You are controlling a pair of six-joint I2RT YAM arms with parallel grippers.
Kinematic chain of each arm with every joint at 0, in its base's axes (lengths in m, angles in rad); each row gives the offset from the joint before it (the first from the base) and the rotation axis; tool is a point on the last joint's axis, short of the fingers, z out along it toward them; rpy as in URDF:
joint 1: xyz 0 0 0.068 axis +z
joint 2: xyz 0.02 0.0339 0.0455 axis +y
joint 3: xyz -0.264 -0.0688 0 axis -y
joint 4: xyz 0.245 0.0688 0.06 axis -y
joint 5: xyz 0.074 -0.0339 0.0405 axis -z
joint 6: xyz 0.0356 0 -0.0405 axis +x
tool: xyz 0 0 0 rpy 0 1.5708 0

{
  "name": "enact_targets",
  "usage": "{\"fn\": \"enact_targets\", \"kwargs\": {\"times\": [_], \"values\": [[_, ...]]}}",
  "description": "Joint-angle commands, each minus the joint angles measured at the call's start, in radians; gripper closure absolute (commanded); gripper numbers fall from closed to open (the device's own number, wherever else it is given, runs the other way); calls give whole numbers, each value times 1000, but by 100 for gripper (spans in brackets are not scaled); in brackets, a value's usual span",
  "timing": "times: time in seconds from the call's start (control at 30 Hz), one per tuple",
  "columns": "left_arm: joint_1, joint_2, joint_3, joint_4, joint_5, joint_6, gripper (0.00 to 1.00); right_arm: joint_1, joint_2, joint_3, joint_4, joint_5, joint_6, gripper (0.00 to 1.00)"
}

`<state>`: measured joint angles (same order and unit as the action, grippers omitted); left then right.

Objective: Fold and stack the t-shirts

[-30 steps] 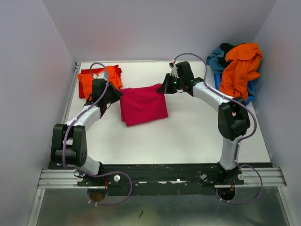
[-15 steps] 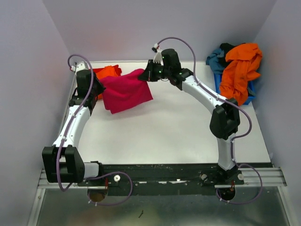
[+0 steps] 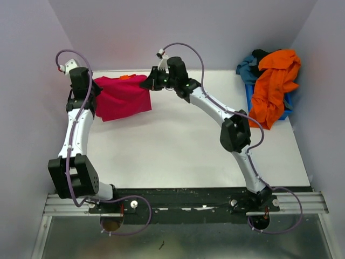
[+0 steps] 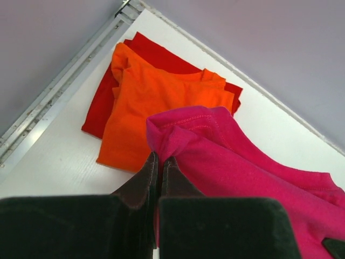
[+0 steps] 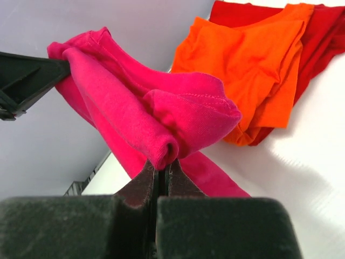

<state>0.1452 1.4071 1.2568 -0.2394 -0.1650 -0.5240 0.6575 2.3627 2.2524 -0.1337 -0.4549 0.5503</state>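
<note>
Over the folded orange t-shirt (image 4: pixel 156 102), which lies on a red t-shirt (image 4: pixel 97 110) on the surface (image 3: pixel 178 145), the magenta t-shirt (image 3: pixel 123 98) hangs lifted, the left gripper (image 4: pixel 159 162) and right gripper (image 5: pixel 161 168) each clamped on 1 corner.

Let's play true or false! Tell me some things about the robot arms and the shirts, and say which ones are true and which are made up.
1. The left gripper and the right gripper both pinch the pink t-shirt. True.
2. The folded orange t-shirt lies on the red t-shirt. True.
3. The pink t-shirt lies flat in the middle of the table. False: it hangs between the grippers at the far left corner, over the folded pile.
4. The blue bin is empty. False: a loose orange t-shirt and other clothes are heaped in it.
</note>
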Motion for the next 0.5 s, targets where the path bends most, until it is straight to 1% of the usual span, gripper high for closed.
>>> {"fn": "enact_targets", "kwargs": {"times": [0.0,0.1,0.33,0.47], "values": [[62,50,58,-5,-71,38,100,4,76,70,155,35,56,99],[89,81,79,2,-61,35,100,4,136,134,218,19,79,99],[126,130,93,38,-42,35,100,11,201,128,429,28,145,99],[140,174,118,52,-21,30,100,17,237,157,480,61,158,99]]}}
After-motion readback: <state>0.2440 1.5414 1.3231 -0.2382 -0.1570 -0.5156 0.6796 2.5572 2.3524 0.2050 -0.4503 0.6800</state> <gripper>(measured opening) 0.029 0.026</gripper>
